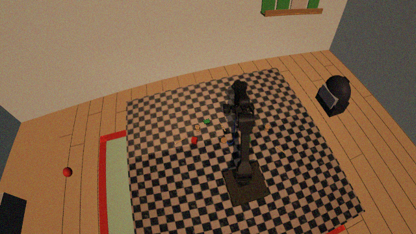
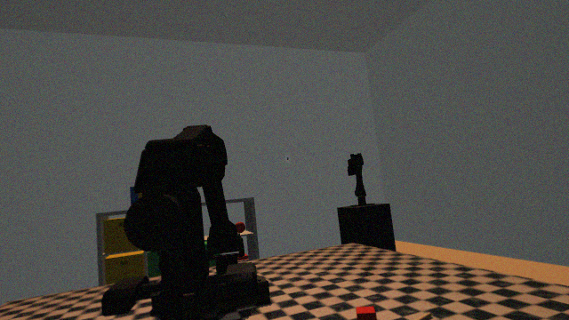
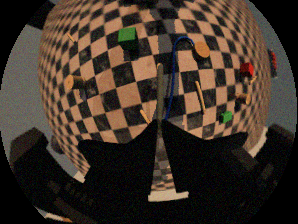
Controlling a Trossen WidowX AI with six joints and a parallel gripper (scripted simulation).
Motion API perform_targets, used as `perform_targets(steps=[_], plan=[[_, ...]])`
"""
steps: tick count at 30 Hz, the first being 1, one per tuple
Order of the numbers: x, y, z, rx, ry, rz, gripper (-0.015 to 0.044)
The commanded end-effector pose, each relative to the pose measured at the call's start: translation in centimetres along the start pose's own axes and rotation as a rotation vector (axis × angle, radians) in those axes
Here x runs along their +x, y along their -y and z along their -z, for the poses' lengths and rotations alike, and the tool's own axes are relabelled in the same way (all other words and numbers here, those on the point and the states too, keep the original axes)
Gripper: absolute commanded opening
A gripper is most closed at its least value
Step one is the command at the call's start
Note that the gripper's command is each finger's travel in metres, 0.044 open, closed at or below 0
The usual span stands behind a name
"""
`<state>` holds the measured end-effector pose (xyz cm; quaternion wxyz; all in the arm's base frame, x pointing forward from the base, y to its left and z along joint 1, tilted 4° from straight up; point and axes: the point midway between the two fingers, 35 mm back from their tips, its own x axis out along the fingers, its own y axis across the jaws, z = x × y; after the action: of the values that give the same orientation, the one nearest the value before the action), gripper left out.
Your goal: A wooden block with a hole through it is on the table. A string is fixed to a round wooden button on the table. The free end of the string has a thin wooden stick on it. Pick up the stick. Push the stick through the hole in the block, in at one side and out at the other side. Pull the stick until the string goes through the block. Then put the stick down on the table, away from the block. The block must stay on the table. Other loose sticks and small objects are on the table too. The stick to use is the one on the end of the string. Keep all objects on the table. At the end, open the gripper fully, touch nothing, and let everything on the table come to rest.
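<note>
My gripper (image 3: 159, 121) is shut on a thin stick (image 3: 159, 92), which juts out from between the fingertips above the table. The blue string (image 3: 173, 70) (image 1: 234, 126) curves from the round wooden button (image 3: 202, 49) (image 1: 223, 140) to beside the fingertips in the wrist view; its joint with the stick is hidden. A green cube (image 3: 127, 37) stands beyond the stick on the left in the wrist view. No hole shows in any block, so I cannot tell which is the holed one. In the exterior view, the fingertips are hidden.
Loose sticks (image 3: 200, 96) (image 3: 145, 117) (image 3: 71, 37) lie on the checkered table. A red cube (image 1: 194, 140) (image 2: 366, 313) (image 3: 246, 69), a small green piece (image 1: 207, 121) (image 3: 226, 117) and wooden cylinders (image 3: 75, 82) (image 3: 242, 98) stand around.
</note>
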<state>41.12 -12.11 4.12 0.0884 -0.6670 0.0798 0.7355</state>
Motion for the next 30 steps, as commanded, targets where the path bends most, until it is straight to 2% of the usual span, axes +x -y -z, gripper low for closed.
perform_targets(steps=[1, 30], plan=[[-0.1, -0.1, 0.5, -0.001, -0.01, 0.002, 0.0], [-0.3, -0.6, 4.0, 0.005, -0.087, 0.0, 0.0]])
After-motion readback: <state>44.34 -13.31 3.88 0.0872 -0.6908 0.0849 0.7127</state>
